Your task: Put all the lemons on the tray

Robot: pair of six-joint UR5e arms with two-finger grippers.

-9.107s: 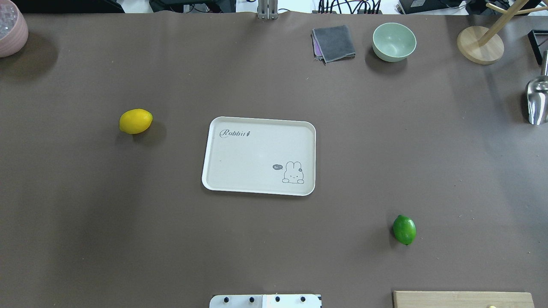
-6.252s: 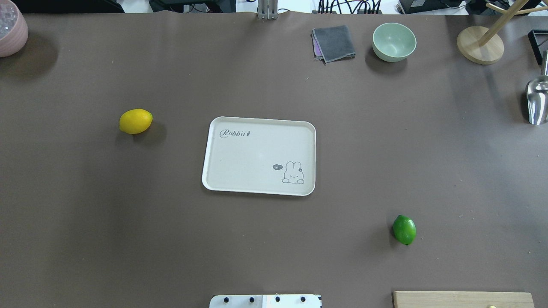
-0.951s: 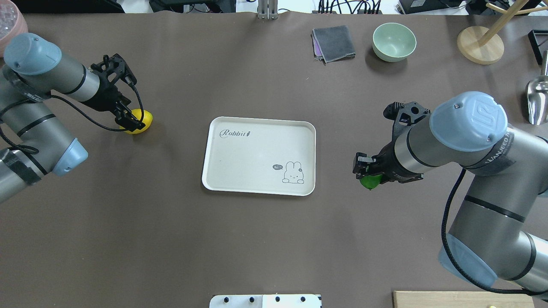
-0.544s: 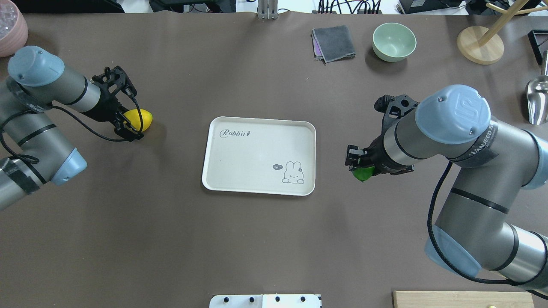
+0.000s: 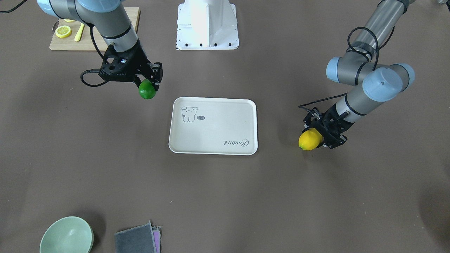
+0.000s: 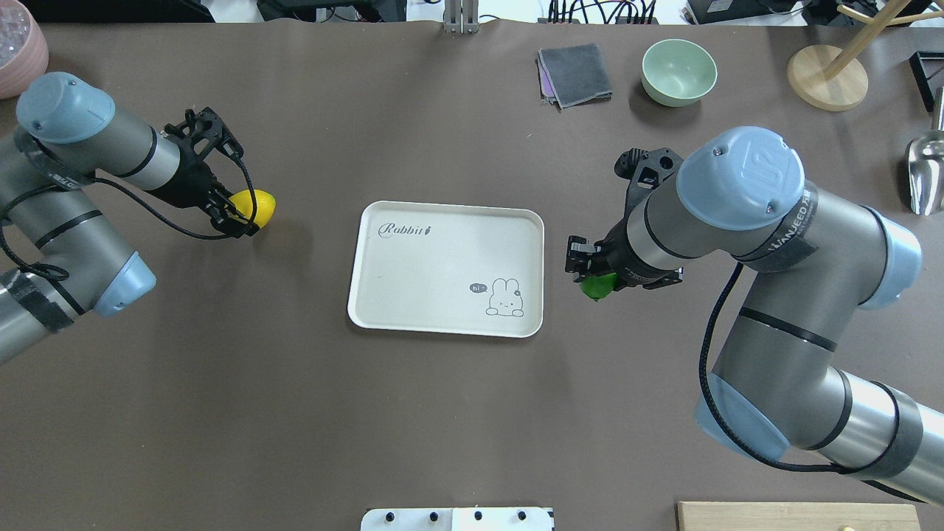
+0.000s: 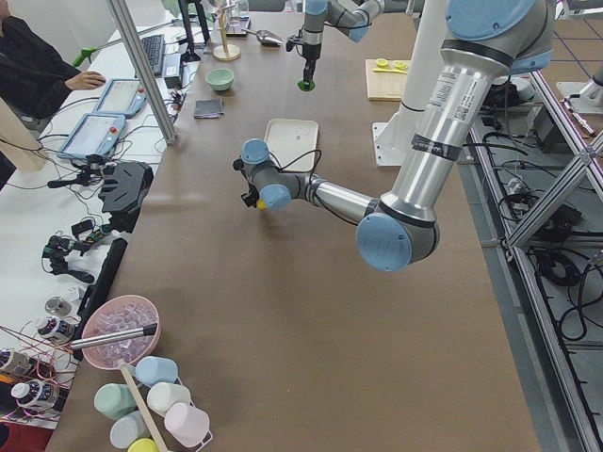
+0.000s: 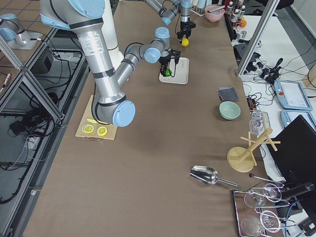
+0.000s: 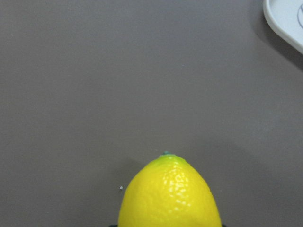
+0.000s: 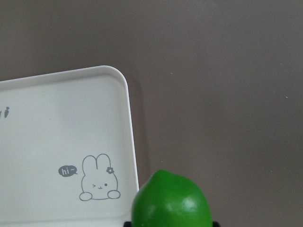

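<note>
Green lemon [image 6: 596, 287] near right, pinched in right claw [image 5: 148, 85], held clear of bench [image 6: 442, 413], just right of tray [image 6: 413, 273] edge by rabbit drawing [image 6: 505, 298]. Carry over rim, lower close to surface before spreading claw; glossy oval likely rolls if dropped. Set in right half, leave left half free. Yellow lemon [image 6: 258, 207] far left, pinched in left claw [image 5: 319, 138], well apart from tray; bring in from left, mind other arm.

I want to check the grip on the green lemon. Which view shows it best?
The exterior front-facing view: the green lemon shows almost whole, held in the right gripper. Overhead, the arm hides much of it. The right wrist view shows only one end, and both side views show it tiny.
</note>
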